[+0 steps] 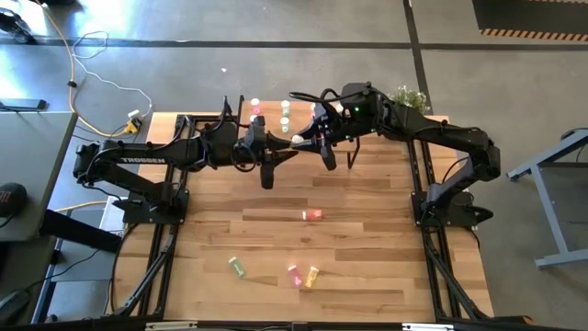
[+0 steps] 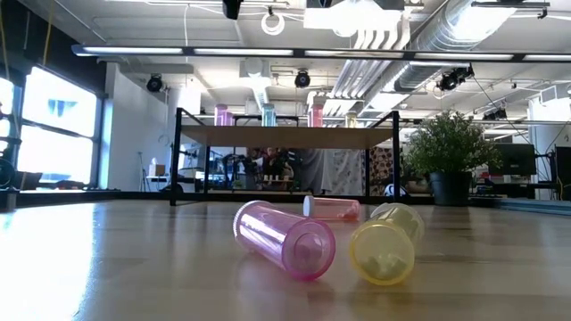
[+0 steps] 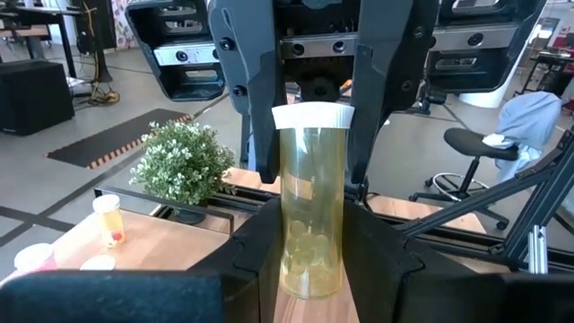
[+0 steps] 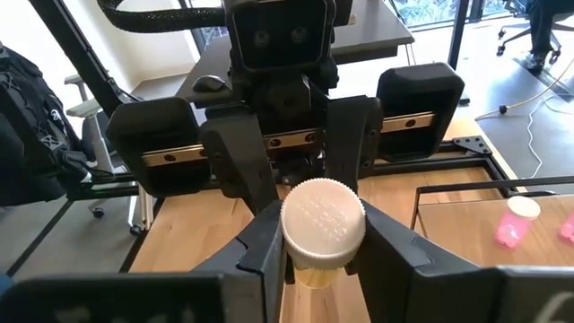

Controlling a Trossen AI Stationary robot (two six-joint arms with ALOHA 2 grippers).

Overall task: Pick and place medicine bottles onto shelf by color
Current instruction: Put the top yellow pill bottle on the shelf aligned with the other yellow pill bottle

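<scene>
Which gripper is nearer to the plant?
Right. Both hold one yellow bottle; the right gripper is on its plant side, the left gripper on the far side.

My table (image 1: 367,276) is made of wood planks and stands on a grey concrete floor (image 1: 184,55) crossed by dark seams. A yellow cable (image 1: 69,51) snakes over that floor beyond the table's far left corner, and a small potted plant (image 1: 409,97) sits by the far right corner. Level across the table I see tall bright windows (image 2: 53,125) on the left, white ducts and pipes (image 2: 446,36) under the ceiling, and a leafy plant in a dark pot (image 2: 446,156) to the right. An office chair (image 3: 484,152) stands farther off.
</scene>
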